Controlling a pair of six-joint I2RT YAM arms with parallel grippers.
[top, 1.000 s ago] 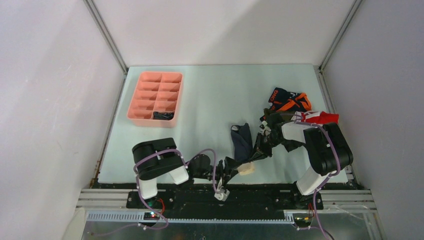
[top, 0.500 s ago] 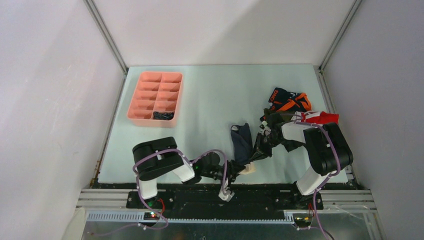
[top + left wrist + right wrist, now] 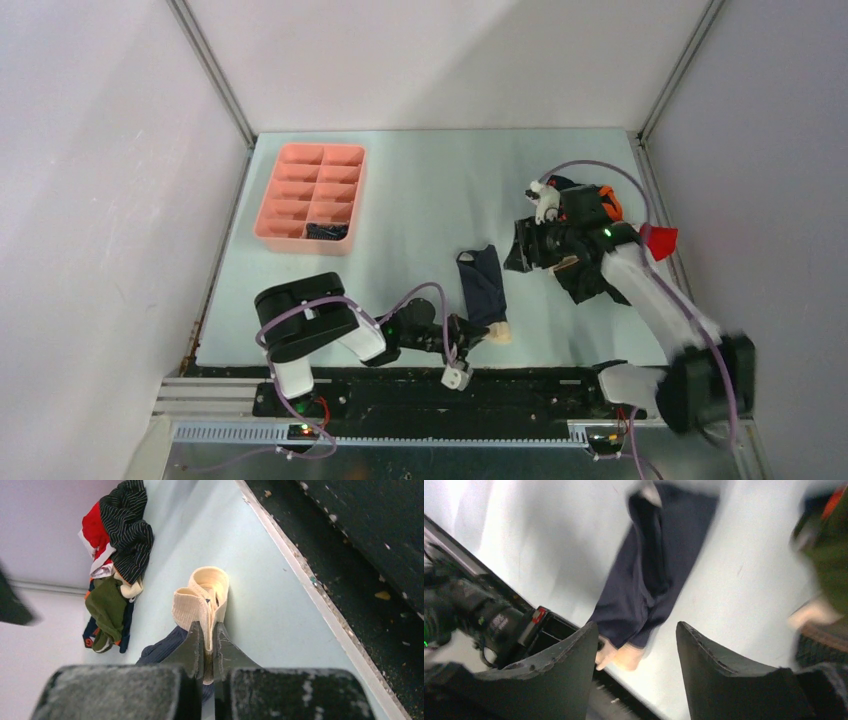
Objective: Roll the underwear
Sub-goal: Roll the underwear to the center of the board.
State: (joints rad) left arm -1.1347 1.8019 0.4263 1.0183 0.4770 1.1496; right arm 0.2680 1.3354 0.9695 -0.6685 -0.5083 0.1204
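Navy underwear (image 3: 483, 283) — laid long on bench (image 3: 420, 190) by near edge, beige waistband (image 3: 205, 595) pinched tight in left hand (image 3: 205, 647). Right hand (image 3: 636, 630) — spread wide, empty, near heaped briefs (image 3: 117, 555).

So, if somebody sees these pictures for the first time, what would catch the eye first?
Probably the navy underwear lying stretched out near the front edge of the table, with the left gripper pinching its beige waistband between shut jaws. Next come the pink tray at the back left and the colourful heap of underwear at the right.
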